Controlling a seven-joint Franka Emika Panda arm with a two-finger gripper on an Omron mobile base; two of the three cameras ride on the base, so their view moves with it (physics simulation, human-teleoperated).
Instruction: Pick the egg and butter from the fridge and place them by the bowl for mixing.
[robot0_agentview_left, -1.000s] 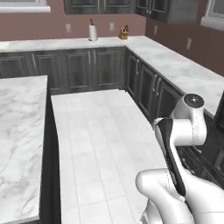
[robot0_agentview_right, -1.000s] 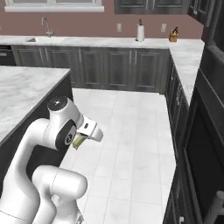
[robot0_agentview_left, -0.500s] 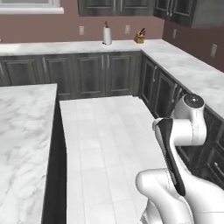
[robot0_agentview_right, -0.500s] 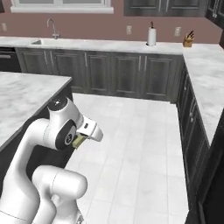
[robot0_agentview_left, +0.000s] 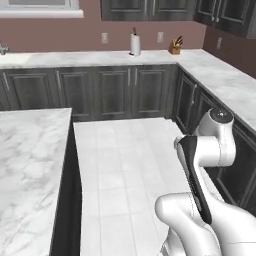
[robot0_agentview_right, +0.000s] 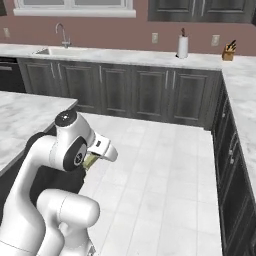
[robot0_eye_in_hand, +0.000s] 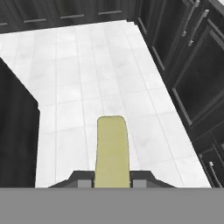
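The butter (robot0_eye_in_hand: 112, 151), a thin olive-yellow stick, juts forward from between the two dark fingertips (robot0_eye_in_hand: 83, 178) in the hand view, above white floor tiles. My gripper (robot0_eye_in_hand: 112, 179) is shut on it. From the right base view the butter (robot0_agentview_right: 90, 161) peeks out under the white hand, with the gripper (robot0_agentview_right: 93, 159) tucked close to the folded arm over the floor. The egg, the fridge and the bowl are out of view.
A marble island counter (robot0_agentview_left: 30, 160) lies to the left. Dark cabinets under a marble counter (robot0_agentview_left: 100, 57) run along the back and down the right side. A paper towel roll (robot0_agentview_left: 135, 45), a knife block (robot0_agentview_left: 175, 47) and a sink faucet (robot0_agentview_right: 62, 35) stand there.
The whole scene has slid to the right in both base views, so the base has turned. The arm keeps its folded pose with the butter still gripped.
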